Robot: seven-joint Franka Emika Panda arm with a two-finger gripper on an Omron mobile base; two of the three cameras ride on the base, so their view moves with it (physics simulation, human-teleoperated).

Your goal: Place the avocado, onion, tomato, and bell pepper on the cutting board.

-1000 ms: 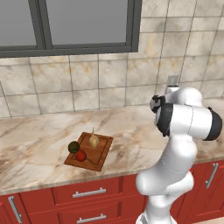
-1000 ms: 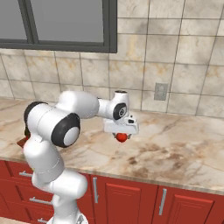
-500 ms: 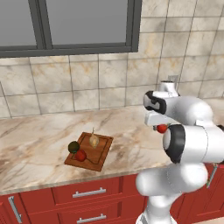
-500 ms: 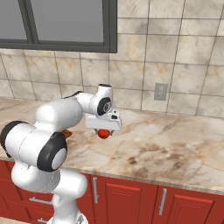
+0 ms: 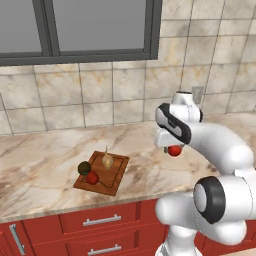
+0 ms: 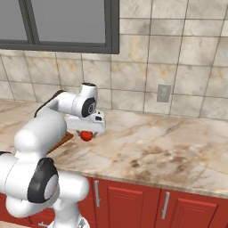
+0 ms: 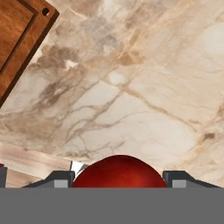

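- Plausibly, the red vegetable (image 5: 174,150) could slip and roll across the marble counter (image 6: 169,147), since it hangs high above it, well short of the cutting board (image 5: 114,175).
- Avocado (image 5: 84,168), onion (image 5: 107,161) and a red item (image 5: 92,177) crowd the board; careless release may knock them.
- Gripper (image 6: 87,135): jaws partly open, clamped on the red vegetable.

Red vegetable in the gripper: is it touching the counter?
Apart. The left base view shows the red vegetable hanging in the gripper, clear above the counter.
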